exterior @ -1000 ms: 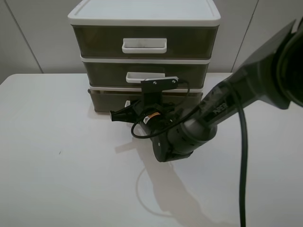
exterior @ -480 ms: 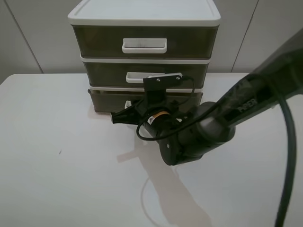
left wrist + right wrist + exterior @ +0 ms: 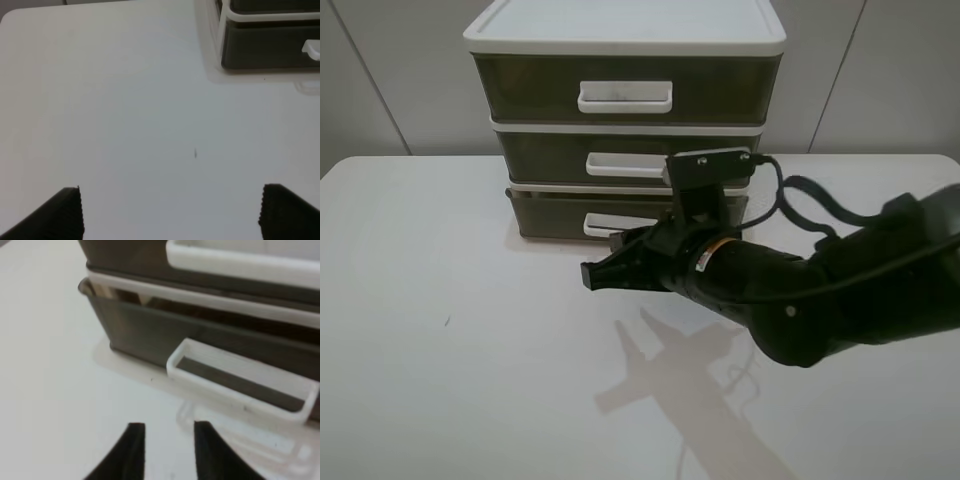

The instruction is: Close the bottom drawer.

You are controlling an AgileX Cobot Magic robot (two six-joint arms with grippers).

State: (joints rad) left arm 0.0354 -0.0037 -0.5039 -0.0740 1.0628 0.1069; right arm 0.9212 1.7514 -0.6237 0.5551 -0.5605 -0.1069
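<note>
Claws: left claw spread wide, empty, over desk | right claw backed off and lifted, tips now slightly parted, holding nothing | bottom drawer in lowest tier, unmoved, looks a touch proud at 1 corner | judge: push over, closure near complete

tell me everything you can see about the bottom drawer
The bottom drawer is the lowest tier of a white-framed drawer unit on a white table. It is a shallow tray of smoky-brown, translucent-looking plastic with a white rectangular loop handle at front centre. It sits level but juts slightly past the frame, a gap showing along its top edge, so it is not fully shut. The right gripper hovers just before the handle, jaws slightly apart, touching nothing.
</note>
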